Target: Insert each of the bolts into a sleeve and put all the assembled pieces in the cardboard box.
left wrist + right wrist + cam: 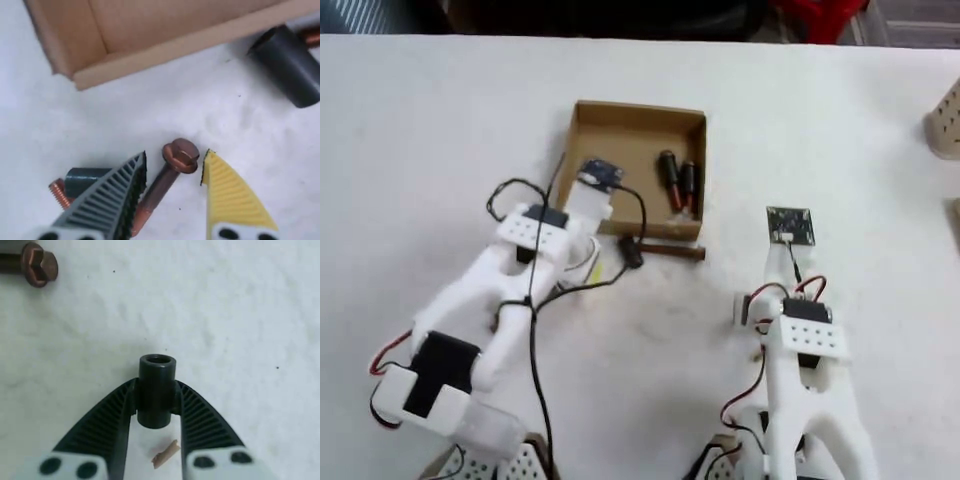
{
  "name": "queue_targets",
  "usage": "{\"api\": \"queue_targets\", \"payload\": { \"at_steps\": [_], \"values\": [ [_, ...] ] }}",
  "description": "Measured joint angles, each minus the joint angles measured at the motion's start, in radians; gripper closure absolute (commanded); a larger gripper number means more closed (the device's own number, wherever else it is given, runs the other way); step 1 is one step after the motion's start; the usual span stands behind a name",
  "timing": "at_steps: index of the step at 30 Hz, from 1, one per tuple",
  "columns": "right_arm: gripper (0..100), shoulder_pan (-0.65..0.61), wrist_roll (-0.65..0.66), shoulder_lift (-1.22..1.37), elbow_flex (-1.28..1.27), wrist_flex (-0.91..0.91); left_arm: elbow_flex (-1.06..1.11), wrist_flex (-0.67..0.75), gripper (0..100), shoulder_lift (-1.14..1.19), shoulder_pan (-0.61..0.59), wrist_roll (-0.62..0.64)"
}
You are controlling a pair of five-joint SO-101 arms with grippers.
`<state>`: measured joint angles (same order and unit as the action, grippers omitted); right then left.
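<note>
Beside the cardboard box (620, 150), left claw (175, 154) spreads over a bolt (162, 182); right claw (156, 384) pinches a sleeve (156, 395).

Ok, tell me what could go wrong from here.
1. The left gripper is open astride the bolt, which lies slanted in the gap; closing could twist it or grip it askew.
2. Its grey finger sits close to a loose sleeve and may knock it away.
3. The right gripper holds the sleeve around its middle; pushing a bolt in might tilt it.

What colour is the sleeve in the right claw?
Black sleeve, best in right wrist view.
</note>
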<state>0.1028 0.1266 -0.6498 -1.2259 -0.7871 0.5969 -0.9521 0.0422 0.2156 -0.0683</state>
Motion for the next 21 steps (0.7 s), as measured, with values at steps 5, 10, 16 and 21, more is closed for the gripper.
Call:
{"api": "queue_targets", "payload": {
  "at_steps": [5, 10, 16, 21],
  "values": [
    [98.1, 0.000, 0.000, 0.000, 0.000, 0.000, -0.002, 0.000, 79, 0.021, 0.000, -0.087],
    [98.1, 0.000, 0.000, 0.000, 0.000, 0.000, -0.087, -0.074, 79, 0.100, -0.005, -0.110],
    [98.1, 0.000, 0.000, 0.000, 0.000, 0.000, -0.129, -0.130, 79, 0.133, -0.005, -0.196],
    [98.1, 0.000, 0.000, 0.000, 0.000, 0.000, -0.109, -0.147, 79, 0.114, -0.006, -0.341]
  ]
}}
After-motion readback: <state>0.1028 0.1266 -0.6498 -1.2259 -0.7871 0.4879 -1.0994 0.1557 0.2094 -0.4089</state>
